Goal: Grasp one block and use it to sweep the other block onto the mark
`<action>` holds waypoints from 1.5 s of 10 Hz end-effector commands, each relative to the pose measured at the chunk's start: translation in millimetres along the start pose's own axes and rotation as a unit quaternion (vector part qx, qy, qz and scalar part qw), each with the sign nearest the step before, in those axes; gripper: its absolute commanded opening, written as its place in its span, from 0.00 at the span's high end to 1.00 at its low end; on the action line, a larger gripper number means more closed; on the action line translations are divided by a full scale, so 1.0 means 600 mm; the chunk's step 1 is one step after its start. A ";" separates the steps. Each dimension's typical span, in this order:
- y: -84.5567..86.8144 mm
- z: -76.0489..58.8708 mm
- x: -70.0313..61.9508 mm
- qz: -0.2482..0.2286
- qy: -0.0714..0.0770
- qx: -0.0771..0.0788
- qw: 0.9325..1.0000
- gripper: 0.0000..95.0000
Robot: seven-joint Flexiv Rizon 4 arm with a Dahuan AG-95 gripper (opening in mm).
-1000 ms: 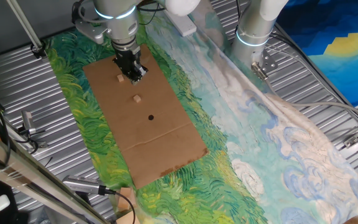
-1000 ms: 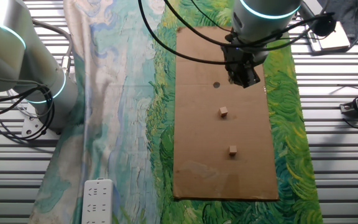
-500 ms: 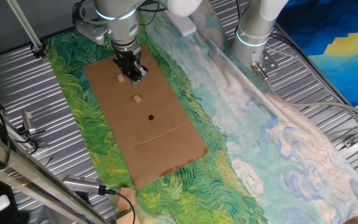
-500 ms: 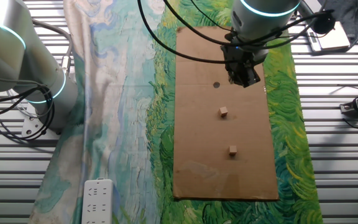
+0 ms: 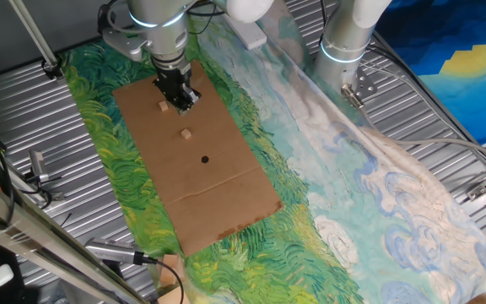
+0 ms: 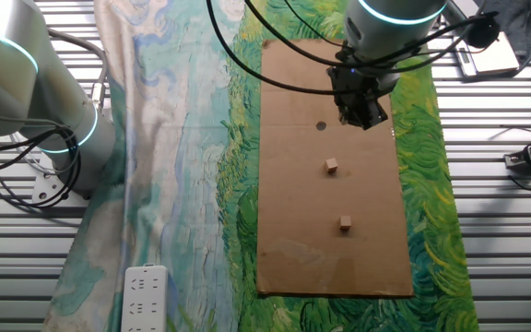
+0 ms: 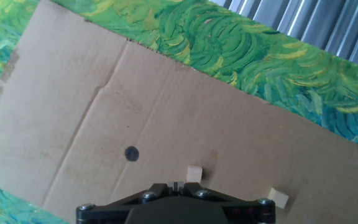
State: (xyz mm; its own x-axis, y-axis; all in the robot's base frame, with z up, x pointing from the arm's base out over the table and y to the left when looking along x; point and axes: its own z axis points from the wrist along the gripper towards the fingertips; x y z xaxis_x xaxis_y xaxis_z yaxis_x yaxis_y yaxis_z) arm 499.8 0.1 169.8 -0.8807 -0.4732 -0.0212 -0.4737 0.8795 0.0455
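While the gripper (image 5: 181, 95) hangs over the brown cardboard sheet (image 5: 226, 190), it holds nothing, and its fingers are closed together. Seen from one fixed view, one tan block (image 5: 164, 105) sits just to the left of the gripper, very near it but apart. A second tan block (image 5: 186, 133) lies a little below the gripper, toward the front. Past that block, farther from the gripper, is the mark (image 5: 205, 159), a small round black dot on the cardboard. From the other fixed view, the mark (image 6: 320, 126) lies just left of the gripper (image 6: 362, 111), and both blocks lie below it. The hand view shows the mark (image 7: 132, 154) left of the dark gripper body, with one block close above it and one at its right. Green painted cloth (image 5: 302, 228) lies under the cardboard.
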 end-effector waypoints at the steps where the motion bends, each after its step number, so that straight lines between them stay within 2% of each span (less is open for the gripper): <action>1: 0.000 -0.001 0.000 -0.018 0.000 -0.005 1.000 1.00; 7: 0.000 -0.001 0.000 -0.081 0.009 -0.015 0.997 1.00; 8: 0.000 -0.001 0.000 -0.088 0.007 -0.018 0.996 1.00; 10: 0.000 -0.001 0.000 -0.082 0.007 -0.019 0.996 1.00; 15: 0.000 -0.001 0.000 -0.022 0.008 -0.018 1.000 1.00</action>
State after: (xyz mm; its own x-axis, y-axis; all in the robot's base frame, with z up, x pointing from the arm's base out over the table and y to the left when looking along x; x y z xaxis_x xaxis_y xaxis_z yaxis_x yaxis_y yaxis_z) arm 499.9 0.1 170.2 -0.8521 -0.5233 -0.0104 -0.5223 0.8489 0.0811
